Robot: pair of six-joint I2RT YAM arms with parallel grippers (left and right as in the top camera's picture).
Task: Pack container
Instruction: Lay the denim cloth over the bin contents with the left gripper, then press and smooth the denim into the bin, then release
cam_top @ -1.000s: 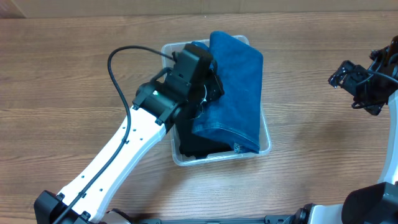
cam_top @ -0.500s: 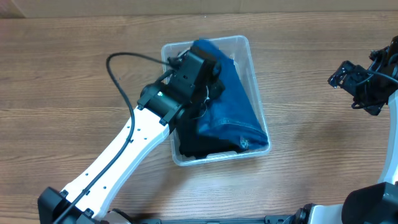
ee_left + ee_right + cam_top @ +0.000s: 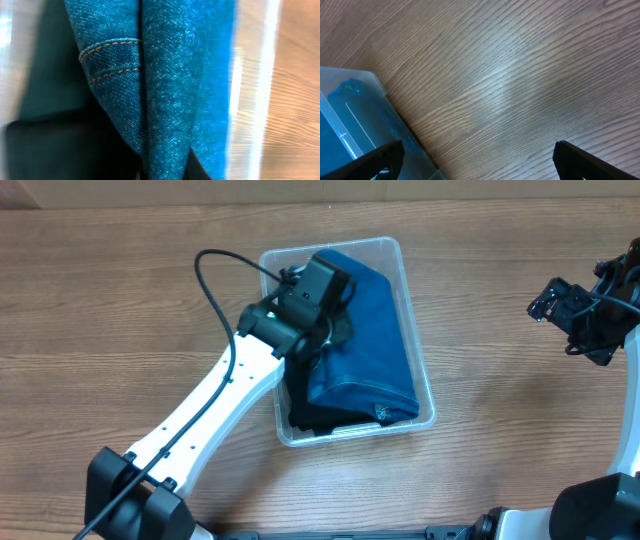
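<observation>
Pressing folded blue denim jeans (image 3: pixel 375 330) into clear rectangular plastic container (image 3: pixel 421 395), centre of table (image 3: pixel 120 310) | left gripper (image 3: pixel 337 330) hidden against denim, grip unclear | right gripper (image 3: pixel 480 160) spread wide, empty | advice: flatten denim below rim.

One clear container (image 3: pixel 380 246), one folded blue denim piece (image 3: pixel 375 345), one black cloth (image 3: pixel 300 415) — plus two arms: left arm (image 3: pixel 215 405), right arm (image 3: pixel 585 320).

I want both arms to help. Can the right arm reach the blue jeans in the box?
Probably yes. Only bare table lies between the open right gripper and the container, and the jeans are uncovered on that side.
</observation>
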